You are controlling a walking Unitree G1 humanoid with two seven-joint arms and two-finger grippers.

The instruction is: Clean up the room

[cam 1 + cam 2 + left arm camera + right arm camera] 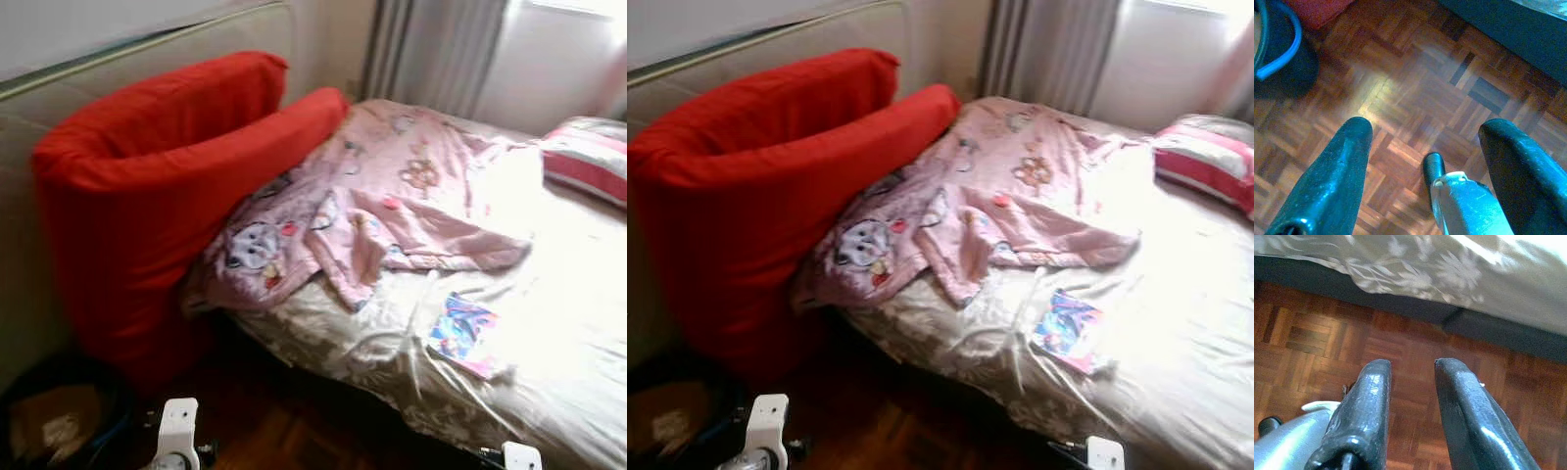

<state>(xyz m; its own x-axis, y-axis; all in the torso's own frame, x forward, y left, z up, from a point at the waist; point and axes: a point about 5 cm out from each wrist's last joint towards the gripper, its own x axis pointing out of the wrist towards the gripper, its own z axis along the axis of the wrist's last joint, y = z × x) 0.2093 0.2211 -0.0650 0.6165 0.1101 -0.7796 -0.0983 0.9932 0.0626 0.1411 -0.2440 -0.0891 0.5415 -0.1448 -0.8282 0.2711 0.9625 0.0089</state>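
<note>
Red bolster cushion (pixel 147 186) leans on the headboard at far left; I see a crumpled pink blanket (pixel 382 196) across the bed (pixel 549 372) and a small booklet (pixel 462 333) nearer, right. Left wrist view: left gripper (pixel 1425 142) hangs wide, idle above parquet floor (pixel 1415 83). Right wrist view: right gripper (pixel 1413 377) narrowly parted, empty, beside the bed's edge.

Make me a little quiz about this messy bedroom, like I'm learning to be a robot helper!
1. True or false: the pink blanket is folded neatly.
2. What lies on the bed near its edge? A) a small colourful book B) a shoe C) a cup
3. What colour is the big cushion leaning against the bed's side?

Key:
1. False, it lies crumpled.
2. A, the book.
3. Red.
</note>
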